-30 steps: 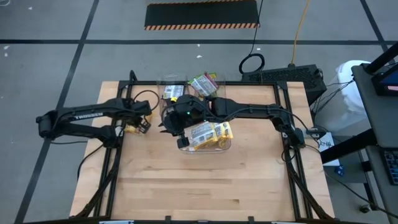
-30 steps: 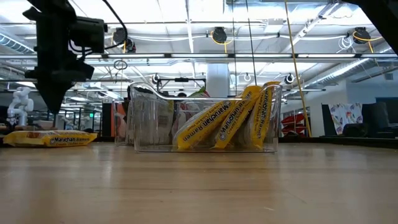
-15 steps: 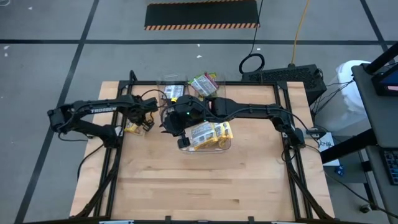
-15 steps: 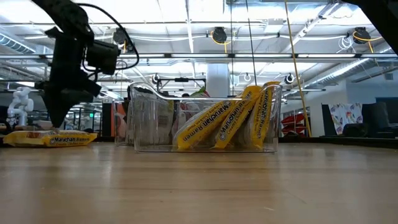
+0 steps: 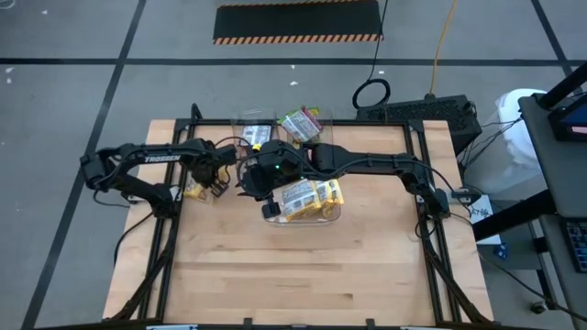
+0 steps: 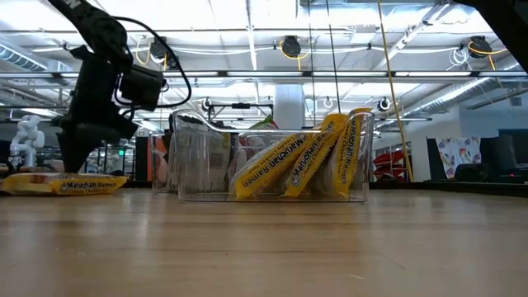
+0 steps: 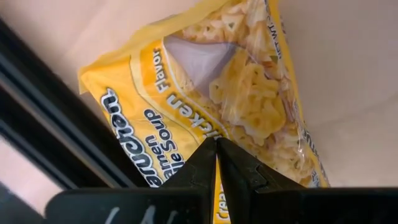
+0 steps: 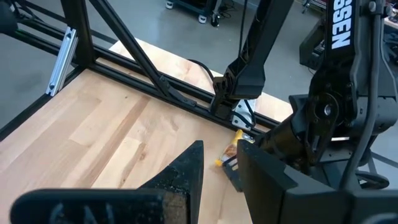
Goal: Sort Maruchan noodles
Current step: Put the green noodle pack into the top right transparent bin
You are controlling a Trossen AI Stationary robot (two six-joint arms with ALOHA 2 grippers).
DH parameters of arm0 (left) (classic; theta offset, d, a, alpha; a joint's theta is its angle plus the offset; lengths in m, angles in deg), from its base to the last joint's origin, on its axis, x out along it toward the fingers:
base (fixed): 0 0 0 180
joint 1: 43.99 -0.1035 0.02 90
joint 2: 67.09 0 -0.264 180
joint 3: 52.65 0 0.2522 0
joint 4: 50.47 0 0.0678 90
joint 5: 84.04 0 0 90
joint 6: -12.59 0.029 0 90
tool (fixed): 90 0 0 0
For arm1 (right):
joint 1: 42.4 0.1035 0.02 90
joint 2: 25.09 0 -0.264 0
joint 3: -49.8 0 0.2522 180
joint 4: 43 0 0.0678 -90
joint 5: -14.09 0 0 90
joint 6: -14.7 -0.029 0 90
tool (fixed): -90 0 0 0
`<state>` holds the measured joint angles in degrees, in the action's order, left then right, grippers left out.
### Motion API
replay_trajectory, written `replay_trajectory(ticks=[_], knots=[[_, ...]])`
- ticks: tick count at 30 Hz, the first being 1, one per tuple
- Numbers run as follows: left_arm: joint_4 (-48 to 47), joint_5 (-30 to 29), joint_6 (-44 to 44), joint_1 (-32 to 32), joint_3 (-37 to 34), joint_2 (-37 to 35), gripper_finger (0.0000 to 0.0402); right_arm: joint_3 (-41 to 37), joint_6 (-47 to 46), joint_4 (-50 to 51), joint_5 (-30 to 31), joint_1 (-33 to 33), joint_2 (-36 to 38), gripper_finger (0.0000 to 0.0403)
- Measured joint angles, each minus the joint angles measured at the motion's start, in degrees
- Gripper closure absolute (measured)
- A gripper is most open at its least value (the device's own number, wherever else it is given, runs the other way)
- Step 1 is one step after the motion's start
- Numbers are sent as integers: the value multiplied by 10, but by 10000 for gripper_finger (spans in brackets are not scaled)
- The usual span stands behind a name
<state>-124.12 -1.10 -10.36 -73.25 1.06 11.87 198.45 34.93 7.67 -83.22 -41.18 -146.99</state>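
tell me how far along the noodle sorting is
Done: several yellow packets stand in the clear bin. In hand: the left gripper, fingers together, is over a yellow packet on the table. Left: that packet; the green packets at the far edge are already in a clear bin. The right gripper waits, open, by the bin.

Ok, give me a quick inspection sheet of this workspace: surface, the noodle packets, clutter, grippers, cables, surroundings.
Surface: light wooden table top, front half bare.
Job's things: yellow flat plastic noodle packets leaning in a clear plastic bin; one yellow packet flat near the table's left edge; green packets at the back edge.
Clutter: nothing seen.
Grippers: left gripper over the lone yellow packet, fingers together, whether they pinch it cannot be told; right gripper open above the bin, holding nothing.
Cables: black cable looped on the left arm; coiled black cable and yellow cable on the floor.
Surroundings: grey floor, striped mat behind the table.
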Motion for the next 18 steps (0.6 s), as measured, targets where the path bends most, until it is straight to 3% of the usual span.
replay_trajectory(ticks=[8,18], knots=[[1,103,20,13,0,0,376,0,0,0,0,0,0,310],[31,296,30,68,-4,2,376,0,0,0,0,0,0,310]])
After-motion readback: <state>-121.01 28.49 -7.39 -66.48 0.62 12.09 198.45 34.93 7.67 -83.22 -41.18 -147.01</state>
